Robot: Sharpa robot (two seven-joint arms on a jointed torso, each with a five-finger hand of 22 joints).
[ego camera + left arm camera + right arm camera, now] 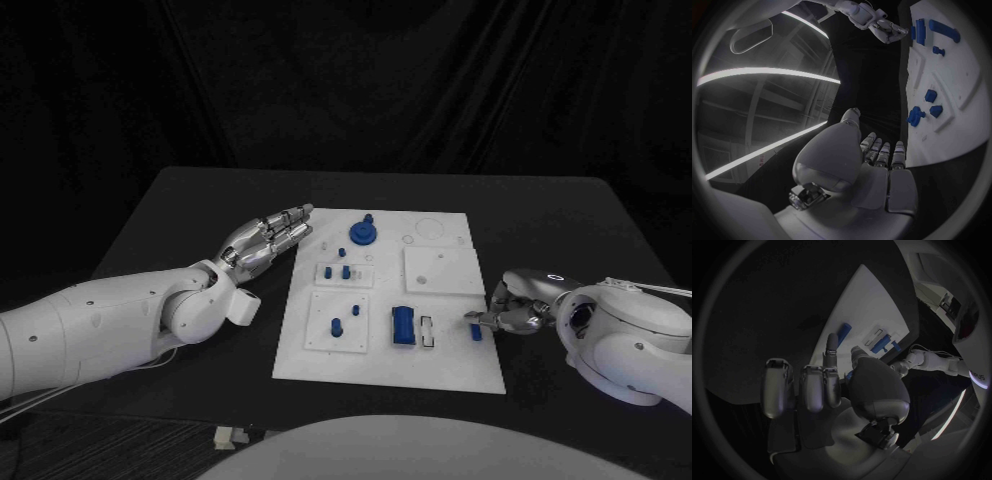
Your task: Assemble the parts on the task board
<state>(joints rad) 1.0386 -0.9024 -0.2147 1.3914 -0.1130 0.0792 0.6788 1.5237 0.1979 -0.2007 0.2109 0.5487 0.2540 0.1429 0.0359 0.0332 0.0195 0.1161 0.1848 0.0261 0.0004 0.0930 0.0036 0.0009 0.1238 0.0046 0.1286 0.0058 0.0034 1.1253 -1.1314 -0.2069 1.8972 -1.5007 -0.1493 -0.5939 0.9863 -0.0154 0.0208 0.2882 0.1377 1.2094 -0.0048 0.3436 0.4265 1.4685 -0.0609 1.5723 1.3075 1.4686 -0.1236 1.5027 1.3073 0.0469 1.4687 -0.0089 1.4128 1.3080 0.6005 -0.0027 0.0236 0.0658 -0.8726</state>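
The white task board lies in the middle of the black table. Several blue parts sit on it: a round knobbed piece at the far side, small pegs in the left column, a long block near the front. A small blue part lies at the board's right edge. My right hand reaches in from the right, one extended finger pointing at that part, thumb apart; nothing sits between them. My left hand hovers flat by the board's far left corner, fingers straight and holding nothing.
A raised white square plate and round cut-outs occupy the board's far right. Black table surrounds the board on all sides. A dark curtain hangs behind the table.
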